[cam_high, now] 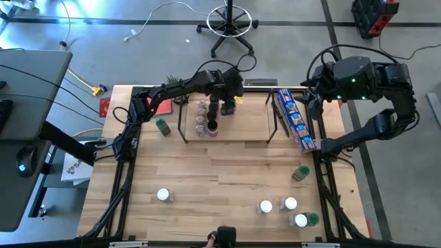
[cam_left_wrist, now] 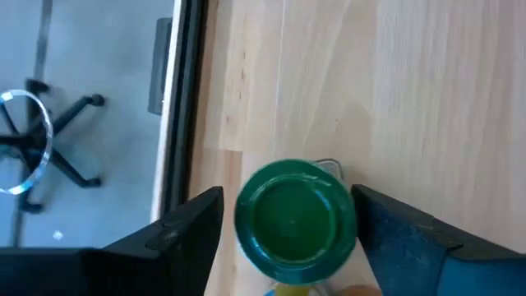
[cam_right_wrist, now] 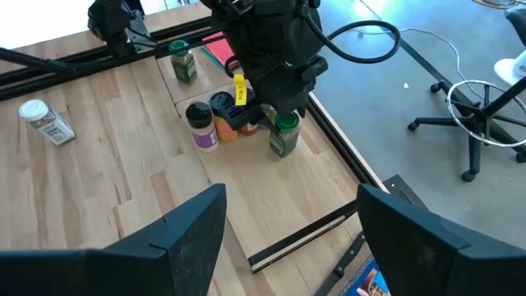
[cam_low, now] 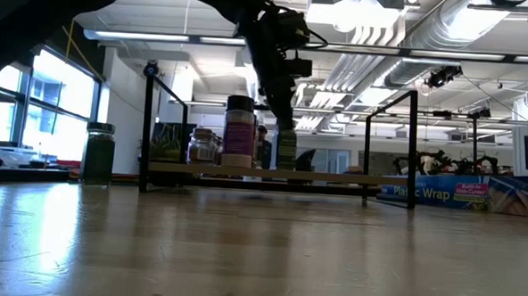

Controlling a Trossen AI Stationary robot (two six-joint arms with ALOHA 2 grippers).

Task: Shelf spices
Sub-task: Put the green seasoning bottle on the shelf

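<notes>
The light-wood shelf [cam_high: 241, 122] stands at the table's far middle on black legs. Several spice jars [cam_high: 202, 117] stand in a row on its left part, among them a purple one [cam_right_wrist: 201, 125] and a black-lidded one [cam_right_wrist: 223, 113]. A green-lidded jar [cam_left_wrist: 294, 215] stands upright on the board just right of them. My left gripper [cam_left_wrist: 283, 222] points steeply down over it, open, with one finger on each side of the lid and a small gap at each. My right gripper [cam_right_wrist: 292, 234] hangs open and high near the table's far right corner, holding nothing.
More jars are on the table: a green-lidded one [cam_high: 162, 127] left of the shelf, a white-lidded one [cam_high: 164, 195] near left, and several [cam_high: 289, 207] near right. A blue packet [cam_high: 293, 118] lies by the shelf's right end and a red square [cam_high: 162, 105] at the far left.
</notes>
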